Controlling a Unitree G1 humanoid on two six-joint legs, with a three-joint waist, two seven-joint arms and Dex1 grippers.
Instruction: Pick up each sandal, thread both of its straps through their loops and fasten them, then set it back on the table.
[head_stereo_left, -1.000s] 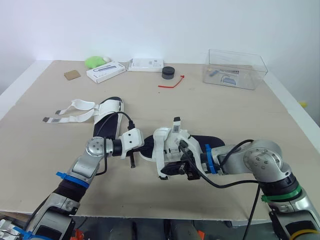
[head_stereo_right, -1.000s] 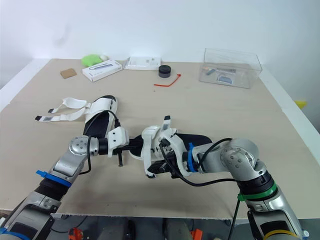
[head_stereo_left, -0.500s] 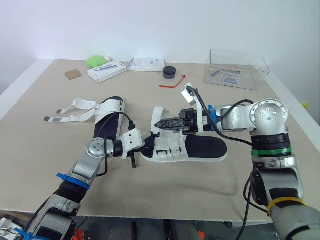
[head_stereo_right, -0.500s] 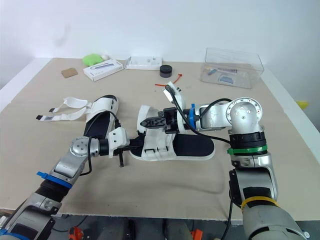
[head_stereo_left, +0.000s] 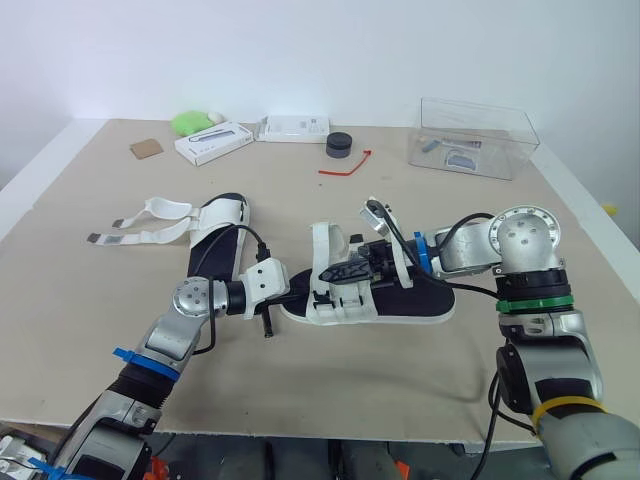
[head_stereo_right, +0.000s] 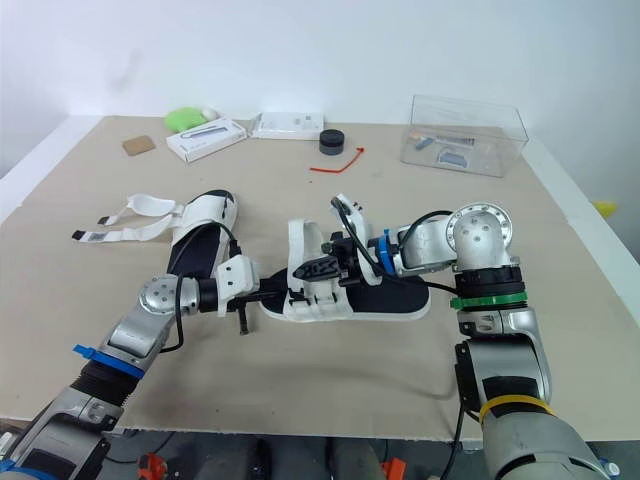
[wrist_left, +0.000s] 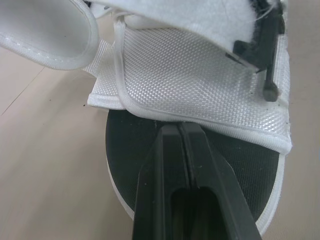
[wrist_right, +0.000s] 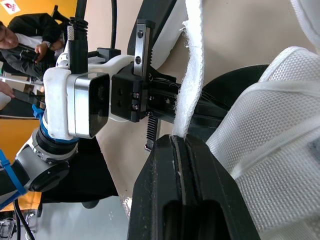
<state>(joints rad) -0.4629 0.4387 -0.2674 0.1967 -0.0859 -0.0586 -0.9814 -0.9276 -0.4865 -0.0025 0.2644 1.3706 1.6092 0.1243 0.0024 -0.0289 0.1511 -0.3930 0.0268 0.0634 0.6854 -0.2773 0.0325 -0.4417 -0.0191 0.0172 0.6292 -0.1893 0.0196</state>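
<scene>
Between both grippers, flat on surface (head_stereo_left: 400, 385): sandal (head_stereo_left: 420, 298), sole down. R gripper (wrist_right: 175, 141) over midfoot, clamped tight on white strap (wrist_right: 192, 75), strap standing upright. L gripper (wrist_left: 180, 129) at toe end, fingers pressed together w/ nothing between, tips against edge of front band (wrist_left: 200, 80). Beyond L gripper, apart: 2nd sandal (head_stereo_left: 222, 235), straps undone.
</scene>
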